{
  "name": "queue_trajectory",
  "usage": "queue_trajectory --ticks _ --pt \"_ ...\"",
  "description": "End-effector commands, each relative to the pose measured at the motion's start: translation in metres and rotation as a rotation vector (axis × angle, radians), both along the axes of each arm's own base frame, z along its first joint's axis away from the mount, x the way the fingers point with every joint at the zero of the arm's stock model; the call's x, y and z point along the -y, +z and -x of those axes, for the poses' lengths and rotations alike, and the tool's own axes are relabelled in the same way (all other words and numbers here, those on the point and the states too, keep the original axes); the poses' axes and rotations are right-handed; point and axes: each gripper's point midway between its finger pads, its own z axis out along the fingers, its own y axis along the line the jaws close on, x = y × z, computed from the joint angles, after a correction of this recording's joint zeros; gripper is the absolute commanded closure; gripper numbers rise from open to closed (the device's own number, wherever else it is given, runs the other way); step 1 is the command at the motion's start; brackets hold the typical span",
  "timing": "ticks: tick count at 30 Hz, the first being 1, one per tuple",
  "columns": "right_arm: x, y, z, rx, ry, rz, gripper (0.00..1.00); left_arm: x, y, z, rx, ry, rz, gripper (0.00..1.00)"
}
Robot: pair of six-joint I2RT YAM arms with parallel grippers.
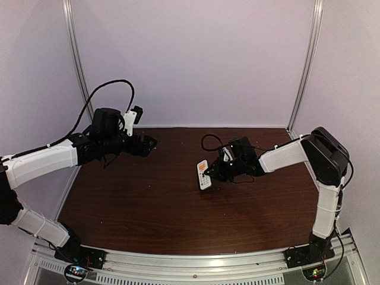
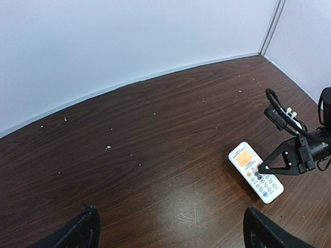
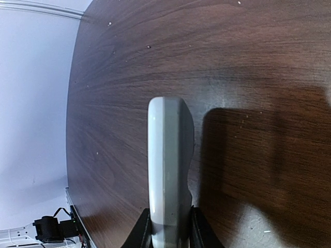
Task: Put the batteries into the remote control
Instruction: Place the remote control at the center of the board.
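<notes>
Right tool [image 3: 169, 228] pinches remote control [image 3: 168, 155] (across its thickness).

Lab booth (white panel walls [image 1: 190, 59]; aluminium posts [image 1: 76, 59]); dark wood-grain table [image 1: 148, 208].

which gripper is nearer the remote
Right. The right gripper is clamped on the remote across its thickness. The left gripper hangs open, well off to the remote's left and farther back.
</notes>
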Motion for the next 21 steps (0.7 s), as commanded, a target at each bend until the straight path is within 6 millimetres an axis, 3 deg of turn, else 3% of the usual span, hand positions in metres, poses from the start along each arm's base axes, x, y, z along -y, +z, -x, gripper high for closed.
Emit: queue_trajectory --ticks 1,6,13,21 --pt "-0.001 -0.008 -0.006 0.017 -0.043 0.039 0.97 0.003 0.009 -0.005 0.018 0.002 0.025 0.02" --pt "0.005 -0.017 -0.006 0.012 -0.071 0.07 0.95 0.001 0.005 -0.005 0.01 0.014 0.023 0.02" --pt "0.015 -0.027 -0.001 -0.009 -0.089 0.121 0.72 -0.001 0.004 -0.004 0.011 0.025 0.026 0.02" --pt "0.019 -0.03 0.001 -0.01 -0.083 0.15 0.59 -0.002 0.008 -0.006 0.025 0.032 0.024 0.02"
